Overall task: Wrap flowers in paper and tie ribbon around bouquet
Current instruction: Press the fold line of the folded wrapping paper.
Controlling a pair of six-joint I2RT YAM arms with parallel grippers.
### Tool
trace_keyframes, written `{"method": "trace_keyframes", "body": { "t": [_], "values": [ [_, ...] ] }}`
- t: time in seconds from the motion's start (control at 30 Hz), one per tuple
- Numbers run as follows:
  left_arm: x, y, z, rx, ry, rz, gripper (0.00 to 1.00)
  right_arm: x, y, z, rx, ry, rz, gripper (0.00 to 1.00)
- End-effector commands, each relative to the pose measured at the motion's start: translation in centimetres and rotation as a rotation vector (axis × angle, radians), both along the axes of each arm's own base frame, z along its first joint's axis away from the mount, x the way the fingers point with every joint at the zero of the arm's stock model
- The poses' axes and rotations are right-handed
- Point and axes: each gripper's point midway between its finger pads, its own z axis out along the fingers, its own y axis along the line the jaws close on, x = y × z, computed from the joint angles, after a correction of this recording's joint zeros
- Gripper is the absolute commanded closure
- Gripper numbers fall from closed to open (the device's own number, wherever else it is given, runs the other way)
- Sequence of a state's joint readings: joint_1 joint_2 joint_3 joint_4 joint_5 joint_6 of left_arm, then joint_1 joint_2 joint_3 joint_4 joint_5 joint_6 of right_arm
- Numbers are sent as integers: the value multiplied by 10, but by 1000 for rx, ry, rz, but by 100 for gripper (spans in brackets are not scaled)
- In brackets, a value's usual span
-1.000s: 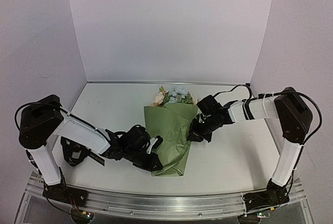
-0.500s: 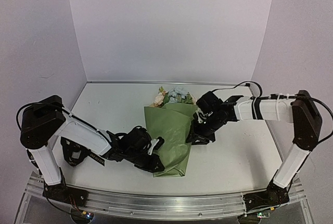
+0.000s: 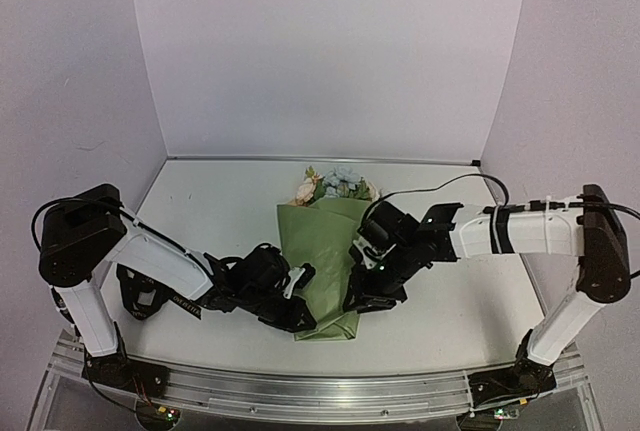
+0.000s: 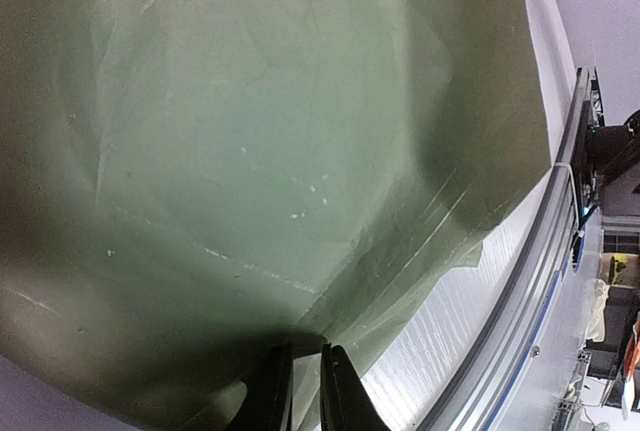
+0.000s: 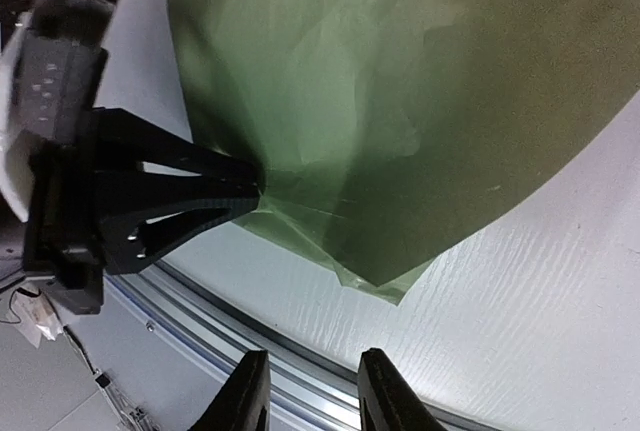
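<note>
Tabletop rail (image 4: 535, 281) near paper (image 4: 250, 151) corner

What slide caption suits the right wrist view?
Left pincer grips the creased sage-green paper wrap; open right pincer hovers nearby.

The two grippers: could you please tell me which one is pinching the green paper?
The left gripper: its fingers are closed on the edge of the paper. The right gripper stands open near the paper's corner, with nothing between its fingers.
</note>
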State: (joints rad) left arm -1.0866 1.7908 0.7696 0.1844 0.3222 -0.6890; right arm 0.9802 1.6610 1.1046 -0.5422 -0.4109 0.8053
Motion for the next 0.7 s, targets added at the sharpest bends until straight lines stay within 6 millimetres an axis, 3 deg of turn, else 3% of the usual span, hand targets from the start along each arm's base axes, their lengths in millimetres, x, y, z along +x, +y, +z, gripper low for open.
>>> {"method": "trace_keyframes", "body": {
  "t": [0.0,0.23,0.5,0.67],
  "values": [
    [2,-6,18,-52,-34,-7,88,1,11,-21,-4,32,-50,68],
    [1,-7,25,-56,-48,-28,88,0,16,-48,-29,78,-80,68],
    [-2,-13,27,-66,-38,-65,88,3,17,-65,-55,91,-111,71],
    [-3,-17,24,-72,-34,-78,88,3,9,-78,-93,90,-133,85]
  ]
}}
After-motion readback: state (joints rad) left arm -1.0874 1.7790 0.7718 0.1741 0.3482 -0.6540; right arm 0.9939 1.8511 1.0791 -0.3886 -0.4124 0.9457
